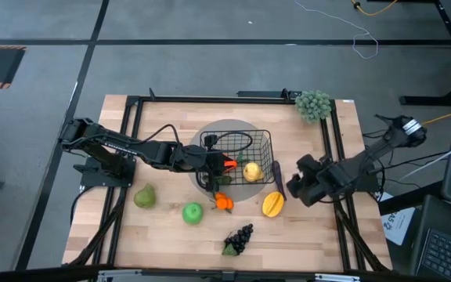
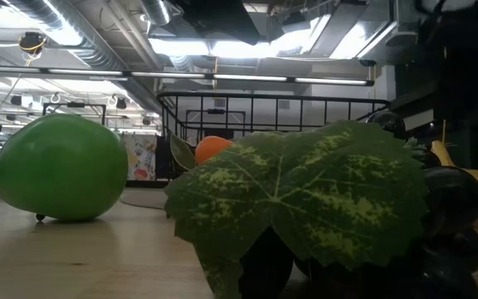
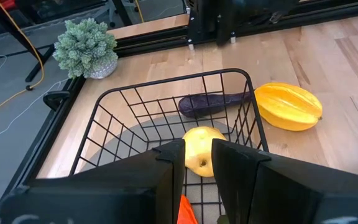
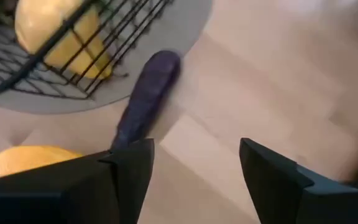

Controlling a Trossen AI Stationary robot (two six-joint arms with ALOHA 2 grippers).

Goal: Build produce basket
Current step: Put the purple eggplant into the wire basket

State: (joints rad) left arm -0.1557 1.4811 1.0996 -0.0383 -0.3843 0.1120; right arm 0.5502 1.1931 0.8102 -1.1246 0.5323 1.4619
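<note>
We see the basket (image 1: pixel 245 153) standing upright on a grey round disc (image 1: pixel 210 129), its open mouth facing up. Inside it, just ahead of the left gripper's fingers (image 3: pixel 160 174), lies a round yellow fruit (image 3: pixel 202 149). The left gripper (image 1: pixel 224 164) reaches in over the basket's near rim with its arm stretched low and nearly level across the table from the left. Its fingers stand a narrow gap apart, and an orange carrot (image 3: pixel 186 211) shows between them at their base; it lies in the basket below them, though only a sliver of it shows.

Beyond the basket's far wall the purple eggplant (image 3: pixel 213 102) lies flat on the wood, its long axis running along that wall, thin end toward the ribbed yellow fruit (image 3: pixel 289 106) just beside it. That fruit lies with its long axis at an angle to the eggplant's.

The right gripper (image 4: pixel 194 165) hovers low with its fingers spread wide and nothing between them. The eggplant lies just ahead of its left finger (image 4: pixel 120 171), its rounded end pointing away from the fingers. The right arm comes in from the table's right edge, elbow raised.

Behind the left gripper, toward the table's front, lie a pear (image 1: pixel 145 197), a green apple (image 1: pixel 193 212), an orange (image 1: pixel 224 202) and dark grapes (image 1: pixel 239 238). No writing is readable on any of them.
</note>
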